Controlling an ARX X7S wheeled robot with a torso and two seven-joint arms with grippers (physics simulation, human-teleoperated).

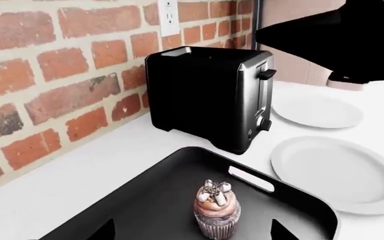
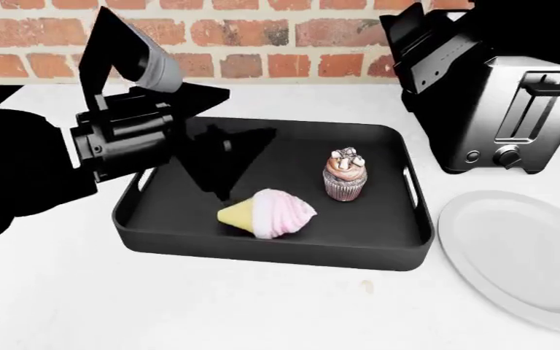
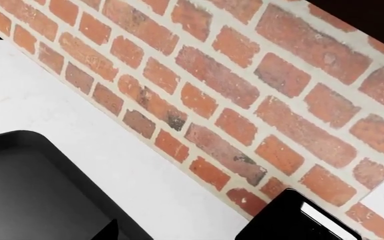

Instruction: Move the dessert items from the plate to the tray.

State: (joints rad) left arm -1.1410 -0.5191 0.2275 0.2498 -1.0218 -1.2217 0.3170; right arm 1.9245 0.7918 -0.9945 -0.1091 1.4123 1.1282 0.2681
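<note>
**Both desserts on tray, plate bare**

Cupcake (image 2: 345, 177) upright in right half of tray (image 2: 260, 251), frosting and white bits up. Cone (image 2: 266, 213) on its side just lower left of cupcake, near but apart, long axis running left to right: yellow tip left, pink-and-white swirl right. Both well inside the rim, in centre of head view. White plate (image 2: 523, 251) at lower right of frame, just beside tray, nothing on it; second plate (image 1: 317, 111) seen in left wrist view behind the first, beside toaster (image 2: 489, 109). Desk (image 2: 260, 306) white, brick wall (image 2: 260, 33) across top of frame.

Left gripper (image 2: 224, 157) above tray's left half, at centre left of head view, pointing right toward the desserts. Cone lies just below and right of it, cupcake farther right. In left wrist view only two dark fingertips (image 1: 102, 231) at bottom edge, well apart, with cupcake (image 1: 217, 212) between and beyond them, untouched: wide open, holding nothing.

Right arm up at top right of frame, over the toaster and well apart from tray; left arm clearly the nearer one. Right gripper itself not made out in any view; right wrist view gives brick, a tray corner and toaster top only, so opening cannot be told.

Judged from the lie of things: transfer appears complete, nothing left to fetch. Coming move likely a lift clear, straight up and back to the left, away from cone's tip.
</note>
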